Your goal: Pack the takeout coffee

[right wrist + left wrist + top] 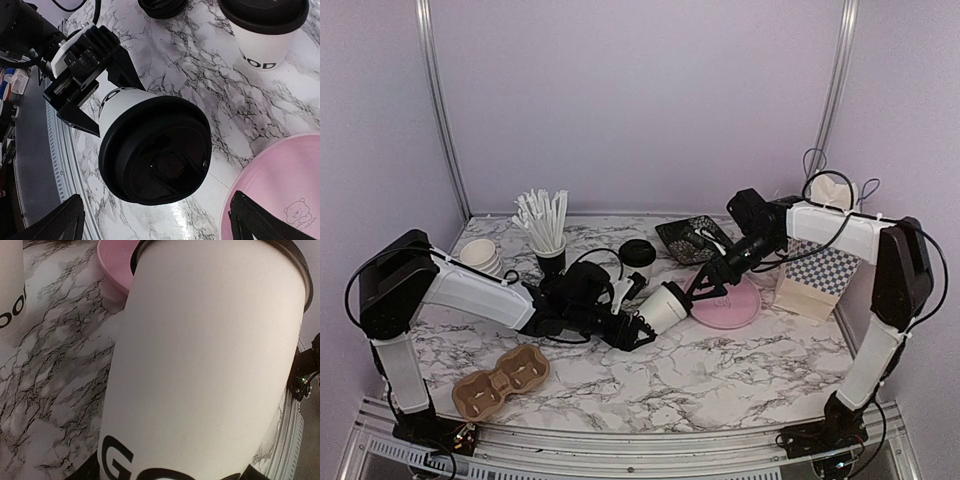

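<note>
**0 of 2 cups packed, 1 in hand**

I have the left gripper (640, 318) clamped on the lower body of the tilted cup (665, 305). The cup sits near the middle of the marble table (720, 380), with its black lid aimed at the right gripper (152, 225). That gripper stands wide apart and empty just in front of the lid, touching nothing. The upright cup (638, 256) stands on the table just behind, lid on, clear of both arms.

I judge the job to be at an early stage. The brown cup carrier (500, 380) at the near left shows empty wells, and I see no cup in the checkered bag (820, 275) on the right. So 1 cup is picked up and 1 has not been reached, and both have yet to be seated. I cannot tell from here whether the carrier or the bag comes first.

Several things are hidden from me:
- The left wrist view is almost all cup wall, so the left fingers and most of the lettering are lost.
- The inside of the bag is out of sight.
- In the top view the arm covers the tilted cup's base, so I cannot say whether it clears the table.
- In the right wrist view a round black thing is cut off at the top edge, and I cannot identify it.
- The pink plate (732, 302) lies just beside the tilted cup, and I cannot tell whether they touch.
</note>
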Tool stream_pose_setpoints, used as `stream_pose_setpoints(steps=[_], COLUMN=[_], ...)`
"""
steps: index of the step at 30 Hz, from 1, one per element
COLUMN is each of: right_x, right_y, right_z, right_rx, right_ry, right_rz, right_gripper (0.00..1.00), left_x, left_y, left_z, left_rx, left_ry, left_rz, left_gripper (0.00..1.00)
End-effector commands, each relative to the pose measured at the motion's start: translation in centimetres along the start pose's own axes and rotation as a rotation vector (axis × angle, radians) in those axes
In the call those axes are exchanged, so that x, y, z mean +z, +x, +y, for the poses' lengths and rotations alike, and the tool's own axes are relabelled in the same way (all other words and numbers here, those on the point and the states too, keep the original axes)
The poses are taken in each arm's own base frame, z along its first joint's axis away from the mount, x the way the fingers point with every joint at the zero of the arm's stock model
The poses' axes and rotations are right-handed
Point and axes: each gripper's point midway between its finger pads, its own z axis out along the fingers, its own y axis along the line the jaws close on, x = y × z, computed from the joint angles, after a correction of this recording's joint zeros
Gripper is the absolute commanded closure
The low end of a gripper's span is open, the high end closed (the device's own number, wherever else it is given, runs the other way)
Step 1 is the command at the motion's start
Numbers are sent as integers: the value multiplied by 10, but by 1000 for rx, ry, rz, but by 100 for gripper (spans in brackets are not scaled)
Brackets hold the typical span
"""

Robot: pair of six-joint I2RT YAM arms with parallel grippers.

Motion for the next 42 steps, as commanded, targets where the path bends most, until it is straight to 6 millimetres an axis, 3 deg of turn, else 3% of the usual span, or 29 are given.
stream_pose_setpoints(steps=[1, 12, 17, 25, 34, 36, 37, 42], right_x=[-1, 0, -5, -1, -9, -11, -11, -11], right_y=[-5, -8, -11, -7, -10, -8, -7, -4], right_z=[7, 21, 36, 30, 16, 12, 11, 8], right_rx=[4, 2, -8, 3, -50, -61, -66, -117], right_ry=[-64, -174, -250, -222, -63, -28, -8, 86], right_rz=[-13, -38, -61, -53, -47, -44, -40, -11], right_gripper=[2, 11, 6, 13, 18, 18, 18, 19], left_x=[-11, -12, -11, -10, -8, -14, -17, -41], left_y=[-30, -33, -31, -36, -34, -30, -28, -17], left_z=[-29, -38, -38, -38, -21, -17, -15, -7], left_rx=[68, 84, 84, 76, 36, 36, 38, 49], left_ry=[117, 150, 156, 149, 64, 37, 26, -46], left_rz=[-114, -126, -123, -140, -146, -142, -139, -121], left_gripper=[34, 34, 34, 33, 15, 10, 2, 1])
